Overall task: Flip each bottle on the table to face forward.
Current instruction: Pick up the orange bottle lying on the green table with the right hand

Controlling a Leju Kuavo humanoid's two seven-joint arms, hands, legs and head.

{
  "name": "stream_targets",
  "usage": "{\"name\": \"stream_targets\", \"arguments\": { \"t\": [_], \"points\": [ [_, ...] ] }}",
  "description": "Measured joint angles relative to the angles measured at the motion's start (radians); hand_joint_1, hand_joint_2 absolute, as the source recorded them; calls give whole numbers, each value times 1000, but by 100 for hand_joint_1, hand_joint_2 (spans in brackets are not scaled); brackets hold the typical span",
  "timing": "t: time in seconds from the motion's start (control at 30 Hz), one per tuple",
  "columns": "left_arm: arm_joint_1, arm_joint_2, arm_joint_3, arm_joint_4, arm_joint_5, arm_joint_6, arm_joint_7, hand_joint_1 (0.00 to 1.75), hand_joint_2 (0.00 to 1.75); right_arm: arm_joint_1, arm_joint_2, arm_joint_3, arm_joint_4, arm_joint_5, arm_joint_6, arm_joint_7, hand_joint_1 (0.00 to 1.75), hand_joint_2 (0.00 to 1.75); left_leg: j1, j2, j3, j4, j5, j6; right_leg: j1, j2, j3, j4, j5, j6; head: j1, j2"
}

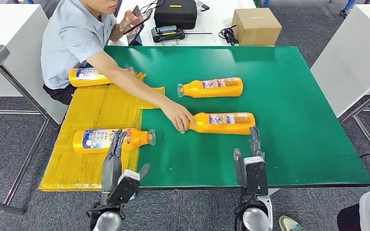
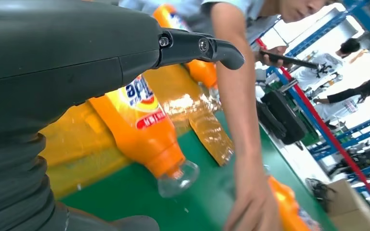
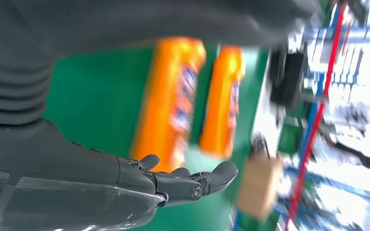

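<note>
Counter [image 1: 289, 144]: green top, with a yellow sheet [image 1: 96, 110] laid over its left part.

Bottles, four, all orange and lying on their sides:
- Near-left bottle [image 1: 108, 140], on the sheet, cap pointing right.
- Far-left bottle [image 1: 89, 76], on the sheet, partly behind the person's arm.
- Middle bottle [image 1: 212, 88], on the green, cap pointing left.
- Near-right bottle [image 1: 224, 123], on the green, cap end under the person's hand [image 1: 179, 117].

Left hand [image 1: 114, 154]: released, fingers straight and reaching over the near-left bottle; contact cannot be told.

Right hand [image 1: 253, 149]: released and holding nothing, fingertips just near of the near-right bottle.

Person [image 1: 77, 33]: seated at the far left, one arm stretched across the counter, the other holding a phone [image 1: 138, 19].

Far side: black case [image 1: 175, 13], cardboard box [image 1: 256, 26].
</note>
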Motion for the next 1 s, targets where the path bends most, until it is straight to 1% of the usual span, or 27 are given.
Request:
{"name": "stream_targets", "arguments": {
  "t": [0.17,0.3,0.4,0.57,0.7,0.77,0.87,1.0],
  "points": [
    [30,-1,-30,-65,186,-68,-24,0,175,7,-24,-8,0,278,-160,-2,0,175,0,0,0,0,0,0,0,0,0,0,0,0,0,0],
    [72,0,-65,-143,266,-90,-39,0,175,23,-54,-7,0,517,-280,30,0,175,0,0,0,0,0,0,0,0,0,0,0,0,0,0],
    [100,2,-92,-193,277,-89,-45,0,175,34,-75,-7,0,576,-311,43,0,175,0,0,-1,0,-1,0,0,0,0,0,0,0,0,0],
    [120,2,-112,-234,289,-83,-51,0,175,41,-91,-6,0,606,-317,63,0,175,0,0,0,0,-1,0,0,0,0,0,0,0,0,0],
    [144,6,-119,-276,360,-76,-49,0,175,45,-117,9,0,680,-303,134,0,175,0,0,0,0,0,0,0,0,0,0,0,0,0,0],
    [160,12,-124,-304,407,-93,-30,0,175,46,-142,20,2,709,-262,184,0,175,0,0,0,0,0,0,0,0,0,0,0,0,0,0],
    [179,25,-131,-339,450,-124,-9,0,175,41,-194,27,12,760,-191,252,0,175,0,0,-1,0,-1,0,0,0,0,0,0,0,0,0],
    [185,37,-133,-360,503,-173,23,0,175,-1,-259,27,56,805,-99,299,0,175,-1,0,-1,0,-1,0,0,0,0,0,0,0,0,0]
  ]
}}
